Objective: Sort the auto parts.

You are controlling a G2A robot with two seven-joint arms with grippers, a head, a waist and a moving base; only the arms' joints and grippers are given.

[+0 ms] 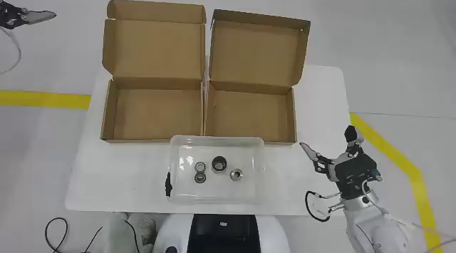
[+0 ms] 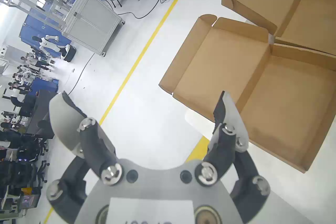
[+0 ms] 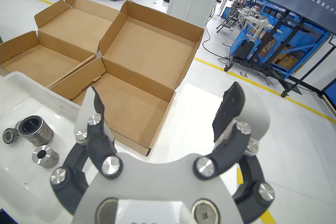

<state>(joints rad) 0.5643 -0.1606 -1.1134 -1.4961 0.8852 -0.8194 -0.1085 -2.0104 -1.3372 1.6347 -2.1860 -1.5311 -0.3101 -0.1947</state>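
A white table (image 1: 320, 103) is taken up, in the upper middle of the top view, by two empty cardboard boxes set side by side with lids folded back: the left box (image 1: 153, 114) and the right box (image 1: 249, 116). Just below them, at the lower middle, a clear plastic tray (image 1: 214, 138) is placed, and the metal parts are found in it: a large bearing (image 3: 36, 130), a steel bushing (image 3: 45, 156) and two small bearing rings (image 3: 10, 135). These are judged heavy for their size, rigid and smooth, so slipping is to be expected. Each is best taken across its round outer wall. The right pincer (image 3: 162, 101) is spread wide and empty at the lower right, beside the tray. The left pincer (image 2: 143, 104), likewise spread and empty, is seen off the table at the upper left.
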